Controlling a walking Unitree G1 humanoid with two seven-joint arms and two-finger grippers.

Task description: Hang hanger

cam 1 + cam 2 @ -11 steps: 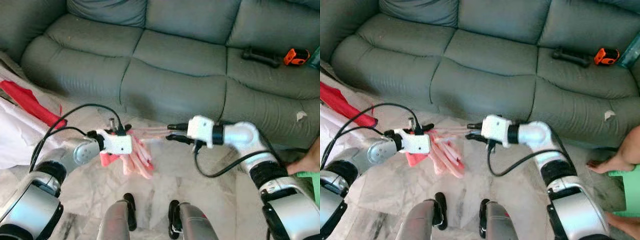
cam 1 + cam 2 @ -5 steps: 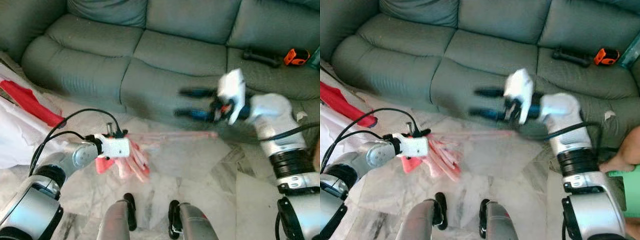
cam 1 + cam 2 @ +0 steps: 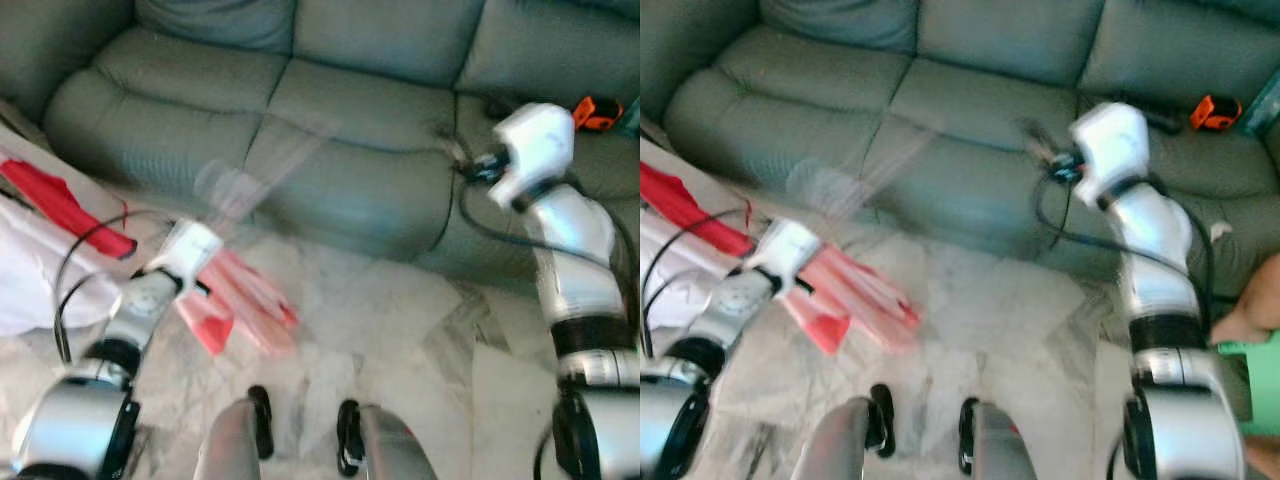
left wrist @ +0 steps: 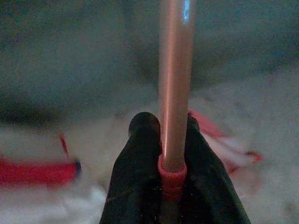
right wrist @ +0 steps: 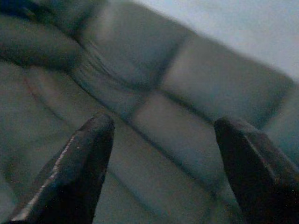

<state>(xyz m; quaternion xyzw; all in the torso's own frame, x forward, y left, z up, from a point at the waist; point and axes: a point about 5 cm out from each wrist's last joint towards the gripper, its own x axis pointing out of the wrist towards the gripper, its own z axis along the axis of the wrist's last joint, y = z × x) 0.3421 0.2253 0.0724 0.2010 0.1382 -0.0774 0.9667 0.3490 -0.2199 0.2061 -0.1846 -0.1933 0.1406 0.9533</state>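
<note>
The left gripper [image 4: 164, 140] pinches the pink hanger [image 4: 174, 84] at one end, its rod running straight out along the fingers, blurred above the floor before the sofa [image 3: 370, 60]; the right gripper [image 5: 163, 154] is spread and empty (raised near the cushions, well apart); so the left arm alone carries it.

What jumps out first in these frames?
The pink hanger clamped in the left gripper stands out most, over the marble floor in front of the grey sofa, with pink cloth bunched below the gripper. The right gripper is raised over the sofa seat, fingers wide apart and empty.
</note>
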